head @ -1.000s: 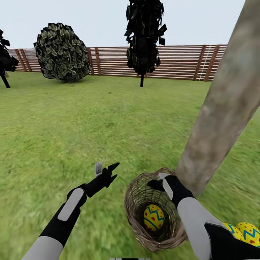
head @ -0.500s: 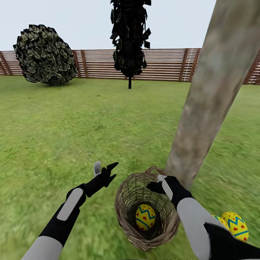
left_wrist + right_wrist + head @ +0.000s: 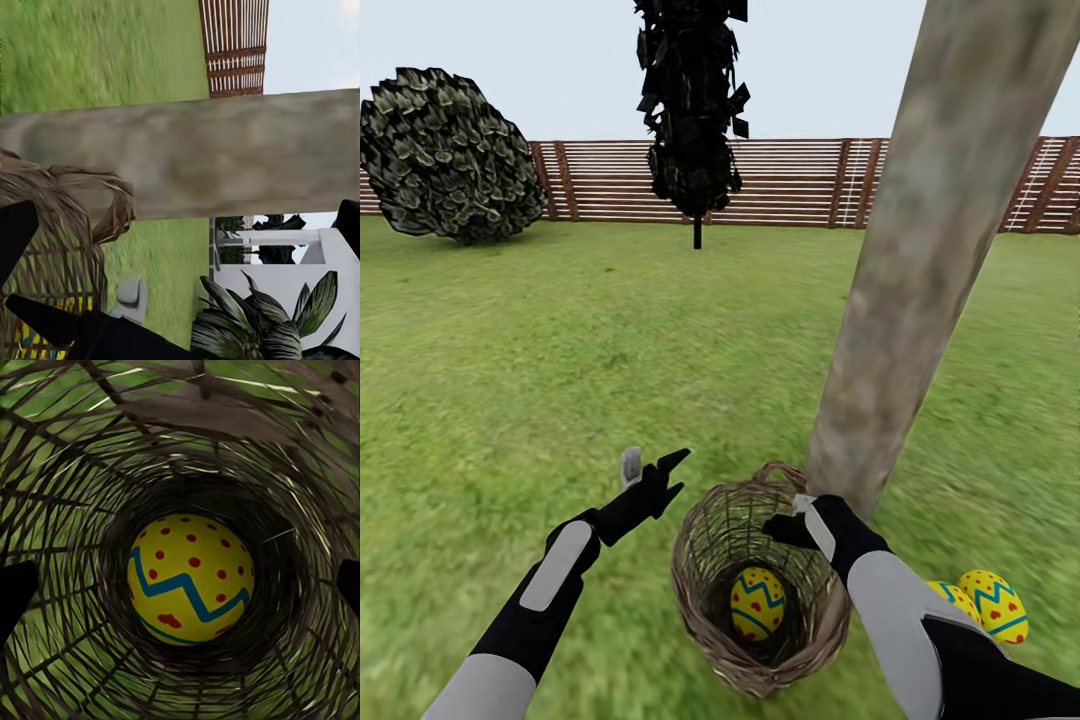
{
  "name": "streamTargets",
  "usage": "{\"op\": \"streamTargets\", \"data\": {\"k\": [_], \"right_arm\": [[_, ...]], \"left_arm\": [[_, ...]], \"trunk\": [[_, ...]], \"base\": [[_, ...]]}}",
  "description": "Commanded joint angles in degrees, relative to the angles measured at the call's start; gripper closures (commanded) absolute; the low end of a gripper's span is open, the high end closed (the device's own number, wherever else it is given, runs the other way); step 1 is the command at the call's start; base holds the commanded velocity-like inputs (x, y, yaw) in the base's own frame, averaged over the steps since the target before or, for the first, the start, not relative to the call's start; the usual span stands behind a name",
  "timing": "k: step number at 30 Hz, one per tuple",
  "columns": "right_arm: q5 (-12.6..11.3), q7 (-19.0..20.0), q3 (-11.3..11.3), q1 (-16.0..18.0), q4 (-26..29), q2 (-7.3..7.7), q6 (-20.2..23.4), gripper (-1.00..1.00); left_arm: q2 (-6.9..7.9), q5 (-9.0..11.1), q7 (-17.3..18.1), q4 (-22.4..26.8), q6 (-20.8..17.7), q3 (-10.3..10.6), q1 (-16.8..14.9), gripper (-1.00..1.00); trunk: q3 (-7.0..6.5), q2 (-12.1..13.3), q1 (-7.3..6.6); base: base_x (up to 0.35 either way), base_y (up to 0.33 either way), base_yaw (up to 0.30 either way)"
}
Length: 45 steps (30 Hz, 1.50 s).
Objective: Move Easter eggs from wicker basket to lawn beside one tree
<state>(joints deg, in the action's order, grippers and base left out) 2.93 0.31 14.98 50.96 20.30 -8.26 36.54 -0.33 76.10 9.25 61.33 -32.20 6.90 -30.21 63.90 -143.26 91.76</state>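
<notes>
The wicker basket (image 3: 705,590) stands on the lawn (image 3: 610,350) right at the foot of the thick pale tree (image 3: 915,270). One yellow Easter egg (image 3: 758,603) with a blue zigzag lies at the basket's bottom (image 3: 190,579). Two more Easter eggs (image 3: 994,605) (image 3: 953,597) lie on the grass to the right of the trunk, partly hidden by my right forearm. My right gripper (image 3: 790,516) hangs open over the basket's far rim, looking straight down at the egg. Open and empty, my left gripper (image 3: 650,468) hovers above the grass left of the basket.
A brown slat fence (image 3: 790,180) closes the garden at the back. A thin black-trunked tree (image 3: 695,110) and a round grey-green bush (image 3: 445,155) stand before it. Open grass stretches ahead and to the left.
The whole picture has slid left, so the camera has turned right. The two eggs on the grass now show more fully. Both arms keep their pose.
</notes>
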Motion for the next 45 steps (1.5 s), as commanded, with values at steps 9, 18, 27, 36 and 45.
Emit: {"op": "streamTargets", "data": {"k": [9,18,27,36,45], "right_arm": [[0.22,0.1,0.4,0.02,-0.68,-0.03,0.29,-1.0],[-4.29,0.05,0.34,0.03,-1.96,-0.01,0.29,-1.0],[-4.66,-0.53,0.43,0.02,-4.4,-0.08,0.14,-1.0],[-6.22,-1.75,0.49,0.18,-6.23,-0.12,-0.7,-1.0],[-5.92,-0.92,0.41,0.19,-6.33,-0.18,-0.68,-1.0]], "left_arm": [[-0.1,0.16,0.06,-0.07,-0.23,-0.04,-0.03,-1.0],[-0.02,0.19,0.06,-0.04,-0.23,-0.04,-0.03,-1.0],[0.22,0.27,0.06,0.0,-0.23,-0.04,-0.03,-1.0],[0.27,0.27,-0.02,-1.02,-0.14,-0.42,0.12,-1.0],[0.06,0.37,0.02,-2.58,-0.14,-0.65,0.15,-1.0]], "trunk": [[0.05,-0.02,-0.01],[-0.26,-0.02,-0.01],[-0.49,-0.02,-0.01],[-0.5,-0.02,-0.01],[-0.5,-0.02,-0.01]], "base": [[0.016,0.094,-0.007],[0.047,0.177,-0.254],[0.002,0.006,-0.188],[0.0,0.0,-0.007],[0.0,0.128,0.0]]}}
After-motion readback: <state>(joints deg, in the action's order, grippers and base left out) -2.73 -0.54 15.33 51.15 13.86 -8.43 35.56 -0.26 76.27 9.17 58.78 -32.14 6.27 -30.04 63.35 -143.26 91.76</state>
